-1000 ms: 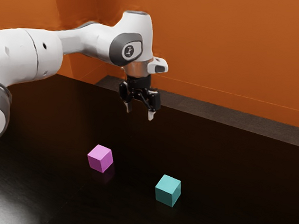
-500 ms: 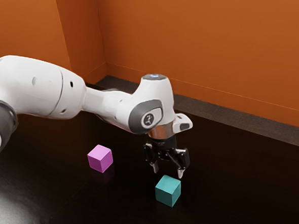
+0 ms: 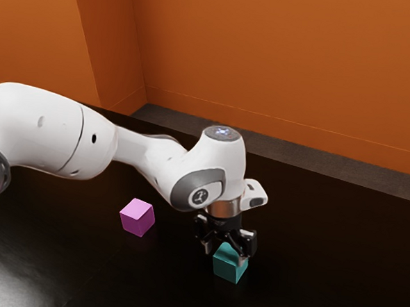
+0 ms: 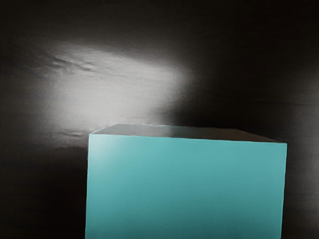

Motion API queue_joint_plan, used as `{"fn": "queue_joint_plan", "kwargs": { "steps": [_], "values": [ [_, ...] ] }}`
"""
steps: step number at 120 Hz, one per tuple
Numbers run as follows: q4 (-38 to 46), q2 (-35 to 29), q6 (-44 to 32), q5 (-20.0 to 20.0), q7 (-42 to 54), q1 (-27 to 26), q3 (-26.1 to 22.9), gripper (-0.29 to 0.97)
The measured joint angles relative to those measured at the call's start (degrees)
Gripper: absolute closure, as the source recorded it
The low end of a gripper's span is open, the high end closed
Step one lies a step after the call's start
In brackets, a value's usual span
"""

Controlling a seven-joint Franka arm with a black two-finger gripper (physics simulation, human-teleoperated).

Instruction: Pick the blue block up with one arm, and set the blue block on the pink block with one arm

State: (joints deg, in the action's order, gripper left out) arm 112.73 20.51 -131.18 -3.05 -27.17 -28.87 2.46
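the jaws hang straight down from the white arm (image 3: 155,164), low over the dark surface (image 3: 324,258), and they stand released: spread wide, one to each side of the blue block (image 3: 227,265), with its upper part between them. a sliver of gap seems to show on at least one side, so i judge nothing is gripped yet. the block sits flat on the surface directly beneath the jaws, and in the wrist view its teal face (image 4: 185,184) rises just under the hand, squarely centred, which suggests the hand was lined up with the block's flat sides so that the jaws can press on two parallel faces rather than on corners.

the pink block (image 3: 137,217) rests on the surface well apart from the jaws, off toward the exterior view's left, with bare surface between it and the blue one. that spacing leaves room to close without nudging it.

the step in hand looks like the grasp itself: the jaws may need to sink a little more and then clench. after that come a lift, a carry over to the pink block, and a level set-down on its top. the risk is a shallow hold near the upper edge, which could let the block tip or slip.
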Motion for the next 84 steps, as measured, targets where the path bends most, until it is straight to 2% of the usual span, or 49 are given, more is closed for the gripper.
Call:
{"fn": "queue_joint_plan", "kwargs": {
  "steps": [24,36,61,84],
  "values": [
    [-1.3,3.2,-2.4,0.8,-3.5,-0.2,0.1,0.09],
    [-1.4,3.5,-2.9,2.9,-4.8,-0.4,0.0,0.11],
    [-2.1,4.2,-3.4,4.7,-6.8,-0.5,0.0,0.23],
    [-2.3,3.8,-3.4,5.1,-7.8,-0.4,0.0,0.27]
  ]
}}
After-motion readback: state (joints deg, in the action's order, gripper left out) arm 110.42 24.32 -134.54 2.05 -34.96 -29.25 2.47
